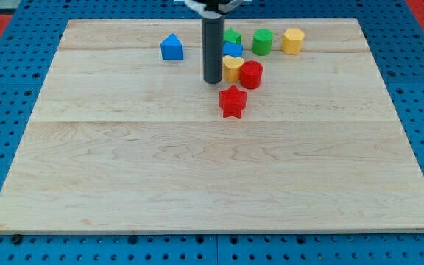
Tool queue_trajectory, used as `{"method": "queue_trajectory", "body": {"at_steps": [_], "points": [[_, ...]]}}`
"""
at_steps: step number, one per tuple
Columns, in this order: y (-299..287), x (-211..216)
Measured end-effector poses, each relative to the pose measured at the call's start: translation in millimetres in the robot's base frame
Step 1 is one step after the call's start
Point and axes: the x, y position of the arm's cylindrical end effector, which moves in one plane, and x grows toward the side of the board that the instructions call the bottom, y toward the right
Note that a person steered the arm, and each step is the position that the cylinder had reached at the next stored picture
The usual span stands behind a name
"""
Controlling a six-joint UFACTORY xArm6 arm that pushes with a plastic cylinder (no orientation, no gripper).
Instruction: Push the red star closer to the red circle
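Observation:
The red star [232, 101] lies on the wooden board, just below and left of the red circle [251, 74], with a small gap between them. My tip [212, 80] stands to the upper left of the red star and just left of a yellow block [232, 68], which sits against the red circle's left side. The tip is apart from the star.
A blue block [232, 50] sits above the yellow one, with a green block [232, 35] partly hidden behind it. A green cylinder [262, 41] and a yellow hexagon [293, 40] stand at the view's top right. A blue house-shaped block [171, 47] stands to the rod's left.

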Motion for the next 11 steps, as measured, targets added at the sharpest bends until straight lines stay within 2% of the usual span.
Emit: {"method": "queue_trajectory", "body": {"at_steps": [1,2,3,6,7,8,9,11], "points": [[-32.4,27.8],[-6.1,75.5],[51.0,92.2],[52.9,43.2],[50.9,60.2],[11.3,80.7],[8.3,67.8],[51.1,41.0]]}}
